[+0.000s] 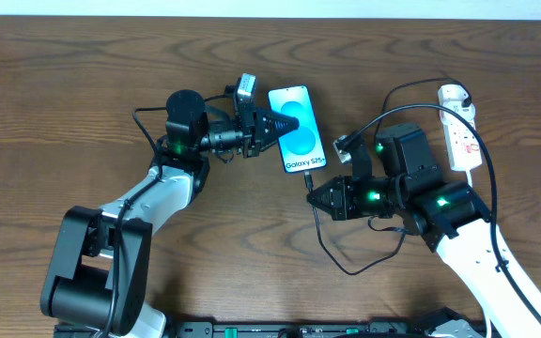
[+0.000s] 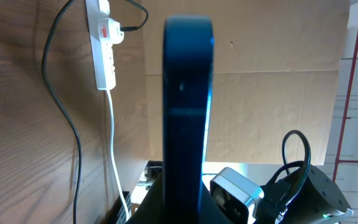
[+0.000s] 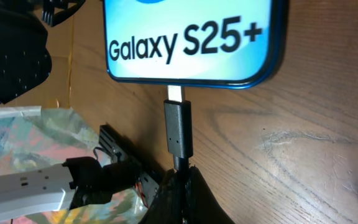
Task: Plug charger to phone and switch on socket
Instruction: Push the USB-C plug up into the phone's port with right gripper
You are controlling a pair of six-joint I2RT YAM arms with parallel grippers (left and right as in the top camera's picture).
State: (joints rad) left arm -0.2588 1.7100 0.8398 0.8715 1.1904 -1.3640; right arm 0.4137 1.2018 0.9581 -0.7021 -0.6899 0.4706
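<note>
Overhead view: wooden table (image 1: 83, 84) with the phone (image 1: 301, 141) at upper centre.
My left gripper (image 1: 280, 122) is clenched on the phone. The socket (image 1: 458, 127) lies at upper right. My right gripper (image 1: 312, 194), lower centre, pinches the charger (image 3: 178, 127) just behind its connector, whose metal tip (image 3: 175, 94) meets the phone's lower edge.

phone (image 1: 299, 129) held up over the upper middle of the worktop (image 1: 83, 75), socket (image 1: 458, 131) way off at upper right, charger (image 3: 178, 129) tip right against the phone's bottom edge, cable looping below
</note>
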